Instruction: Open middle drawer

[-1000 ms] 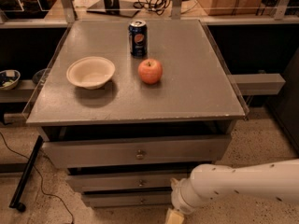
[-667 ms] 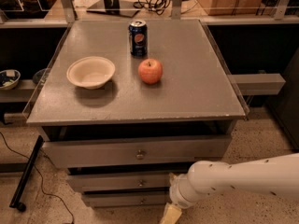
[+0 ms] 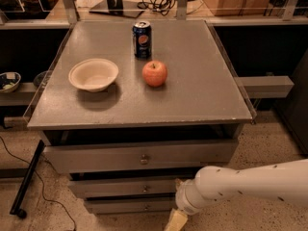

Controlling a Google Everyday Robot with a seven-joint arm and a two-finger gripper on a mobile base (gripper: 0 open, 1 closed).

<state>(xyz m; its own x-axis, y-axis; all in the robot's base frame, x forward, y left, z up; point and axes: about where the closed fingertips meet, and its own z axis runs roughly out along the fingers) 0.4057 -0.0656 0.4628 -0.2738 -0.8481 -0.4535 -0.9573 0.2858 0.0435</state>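
camera view shows you the gripper (image 3: 175,220) low at the frame's bottom edge, just below the right end of the middle drawer (image 3: 120,187); whether it is spread or closed, you cannot tell. the drawer's knob (image 3: 146,188) lies between 10 and 11 o'clock from it, near but apart. the drawer front runs 9 to 3 o'clock, faces 6 o'clock and looks shut, so the pull likely goes toward 6.

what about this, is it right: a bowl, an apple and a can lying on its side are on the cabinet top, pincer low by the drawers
No: the camera view shows the can standing upright. The bowl and apple are on the cabinet top, and the pincer is low by the middle drawer.
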